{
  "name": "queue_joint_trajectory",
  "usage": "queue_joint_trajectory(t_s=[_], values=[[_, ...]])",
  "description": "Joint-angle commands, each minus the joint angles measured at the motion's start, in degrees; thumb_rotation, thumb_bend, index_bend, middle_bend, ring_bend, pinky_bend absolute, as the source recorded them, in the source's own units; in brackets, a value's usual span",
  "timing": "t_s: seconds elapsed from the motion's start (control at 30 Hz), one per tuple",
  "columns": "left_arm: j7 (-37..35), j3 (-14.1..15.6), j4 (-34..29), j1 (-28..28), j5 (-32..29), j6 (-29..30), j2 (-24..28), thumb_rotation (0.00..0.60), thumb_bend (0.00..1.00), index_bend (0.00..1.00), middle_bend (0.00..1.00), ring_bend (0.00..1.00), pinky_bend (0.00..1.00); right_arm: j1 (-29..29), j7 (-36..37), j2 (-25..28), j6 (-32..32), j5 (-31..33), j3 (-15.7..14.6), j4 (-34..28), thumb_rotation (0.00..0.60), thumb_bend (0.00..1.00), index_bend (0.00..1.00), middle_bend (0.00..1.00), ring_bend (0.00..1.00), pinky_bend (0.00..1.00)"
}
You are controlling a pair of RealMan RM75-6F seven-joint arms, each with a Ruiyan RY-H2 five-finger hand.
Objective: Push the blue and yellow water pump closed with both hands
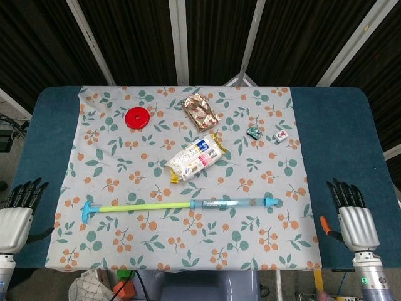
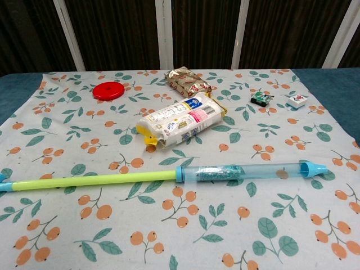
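- Left robot hand (image 1: 17,216) at near-left corner of worktop (image 1: 53,135), over bare blue surface just off the cloth's left edge; fingers straight, slightly apart, holds nothing.
- Right robot hand (image 1: 354,216) mirrored at near-right, over blue strip beside cloth's right edge; fingers apart, empty. Neither shows in chest view.
- Floral cloth (image 1: 263,248) covers worktop centre; blue margins bare on L & R sides.
- Water pump (image 1: 188,204) lies flat across the cloth's near part, roughly parallel w/ front edge, fully extended: yellow-green rod (image 2: 95,180) w/ blue T-handle (image 1: 86,211) toward left hand, clear blue barrel (image 2: 242,171) w/ nozzle end (image 1: 272,202) toward right hand. Both ends well apart from the hands; open cloth between each end & its hand.
- Cloth strip nearer than pump has nothing on it.
- Beyond pump, mid-cloth: white snack pack (image 1: 194,158), near barrel's rod end but not touching.
- Further right: small green item (image 1: 254,132) & small white block (image 1: 281,137), near each other, apart.
- Far: red disc (image 1: 136,117) left of centre, crinkled foil packet (image 1: 200,111) centre.
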Motion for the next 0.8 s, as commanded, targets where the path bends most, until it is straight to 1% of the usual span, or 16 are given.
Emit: queue_joint_trajectory(t_s=[0.03,0.23,0.47,0.6,0.8], values=[[0.1,0.1,-0.1,0.0,0.1,0.0,0.0,0.6,0.16,0.03,0.0,0.0,0.0,0.0,-0.1,-0.1,0.1,-0.2,0.0,0.1,0.6,0.39,0.0,0.0,0.0,0.0],[0.4,0.1,-0.2,-0.1,0.1,-0.1,0.0,0.6,0.16,0.03,0.0,0.0,0.0,0.1,-0.1,-0.1,-0.3,-0.1,-0.2,-0.1,0.6,0.39,0.0,0.0,0.0,0.0],[0.3,0.1,-0.3,0.0,0.1,-0.1,0.1,0.6,0.16,0.03,0.0,0.0,0.0,1.3,-1.6,-0.2,-1.8,-0.3,0.1,-2.4,0.6,0.39,0.0,0.0,0.0,0.0],[0.2,0.1,-0.4,-0.1,-0.3,-0.5,0.1,0.6,0.16,0.03,0.0,0.0,0.0,2.2,-3.6,-1.0,-2.7,0.8,1.1,-3.6,0.6,0.39,0.0,0.0,0.0,0.0],[0.3,0.3,-0.8,-0.1,-0.4,-0.8,0.5,0.6,0.16,0.03,0.0,0.0,0.0,2.6,-5.1,-1.6,-3.9,2.3,0.9,-3.7,0.6,0.39,0.0,0.0,0.0,0.0]])
